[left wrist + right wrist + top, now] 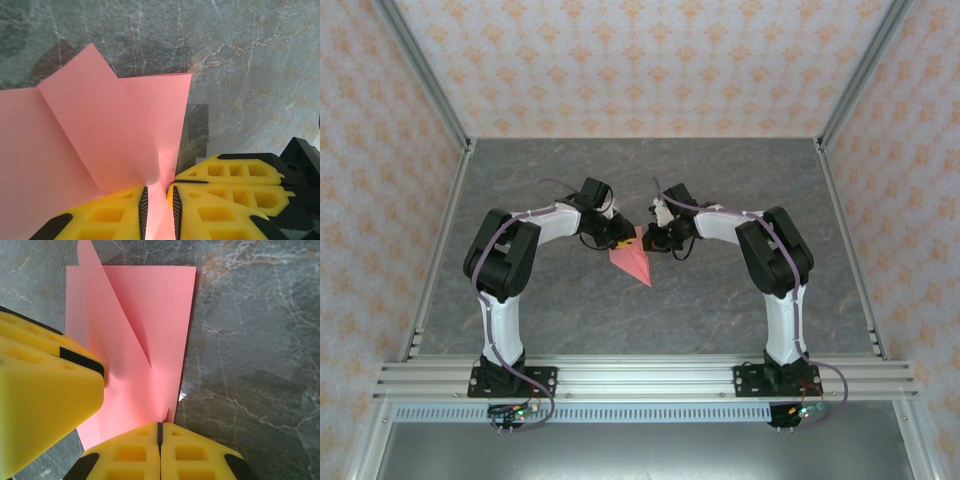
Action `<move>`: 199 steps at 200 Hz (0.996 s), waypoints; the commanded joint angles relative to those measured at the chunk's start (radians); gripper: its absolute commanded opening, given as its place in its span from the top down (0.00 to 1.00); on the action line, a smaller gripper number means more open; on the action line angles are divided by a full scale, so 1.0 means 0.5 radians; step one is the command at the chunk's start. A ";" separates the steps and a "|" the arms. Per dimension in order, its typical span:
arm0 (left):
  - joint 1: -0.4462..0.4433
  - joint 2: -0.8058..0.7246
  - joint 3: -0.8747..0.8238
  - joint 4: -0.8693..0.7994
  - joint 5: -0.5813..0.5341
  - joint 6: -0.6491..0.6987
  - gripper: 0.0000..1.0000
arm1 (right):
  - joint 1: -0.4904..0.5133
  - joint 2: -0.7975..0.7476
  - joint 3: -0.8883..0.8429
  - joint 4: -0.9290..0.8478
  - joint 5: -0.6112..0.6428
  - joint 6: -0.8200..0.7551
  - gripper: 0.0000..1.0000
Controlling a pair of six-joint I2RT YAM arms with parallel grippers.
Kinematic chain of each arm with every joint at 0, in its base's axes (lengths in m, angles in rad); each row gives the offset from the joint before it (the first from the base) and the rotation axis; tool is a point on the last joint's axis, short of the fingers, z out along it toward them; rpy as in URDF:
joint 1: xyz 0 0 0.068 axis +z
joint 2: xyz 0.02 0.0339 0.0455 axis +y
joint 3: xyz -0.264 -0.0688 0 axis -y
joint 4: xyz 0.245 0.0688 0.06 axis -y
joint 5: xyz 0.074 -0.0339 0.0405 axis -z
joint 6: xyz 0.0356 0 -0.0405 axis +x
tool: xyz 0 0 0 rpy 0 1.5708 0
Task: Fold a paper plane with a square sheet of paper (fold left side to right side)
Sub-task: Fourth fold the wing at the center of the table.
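The paper [633, 260] lies near the middle of the grey marbled table [740, 300], between the two arms. From above it is a narrow pointed shape. Its long axis runs on a slant, with the wide end away from the arm bases and the sharp tip aimed back toward the near edge of the table and a little to the right.

The wide end sits under the two grippers, which face each other almost tip to tip. The left gripper [618, 241] comes in from the left and the right gripper [656, 238] from the right, so both crowd that end while the tip lies free on the table.

In the left wrist view the paper [100, 130] spreads flat to the left, and one creased flap rises off it at an angle. The layers narrow down into the left gripper [159, 200], whose jaws are partly open over the paper with pink showing in the gap between them. The fingers [235, 172] of the other gripper lie just to the right, their tips against the same spot.

In the right wrist view the paper [150, 305] stretches away from the camera, one slanted flap lifted along a crease. Its narrowing end runs down to the right gripper [160, 432]. Those jaws are pressed fully together; whether any paper is caught between them I cannot tell. A finger [45, 395] of the left gripper covers the paper's left side.

Patterned walls [640, 60] surround the table.
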 commanded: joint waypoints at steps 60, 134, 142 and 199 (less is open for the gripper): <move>0.021 0.045 -0.030 -0.117 -0.160 0.068 0.76 | 0.047 0.107 -0.005 -0.209 0.164 -0.063 0.92; 0.020 0.088 -0.090 -0.123 -0.203 0.085 0.77 | 0.047 0.044 0.054 -0.156 0.128 -0.025 0.88; 0.021 0.087 -0.099 -0.122 -0.206 0.085 0.77 | 0.047 0.021 0.067 -0.160 0.141 -0.021 0.87; 0.020 0.083 -0.140 -0.106 -0.217 0.075 0.77 | 0.045 -0.303 0.068 -0.234 0.279 0.007 0.71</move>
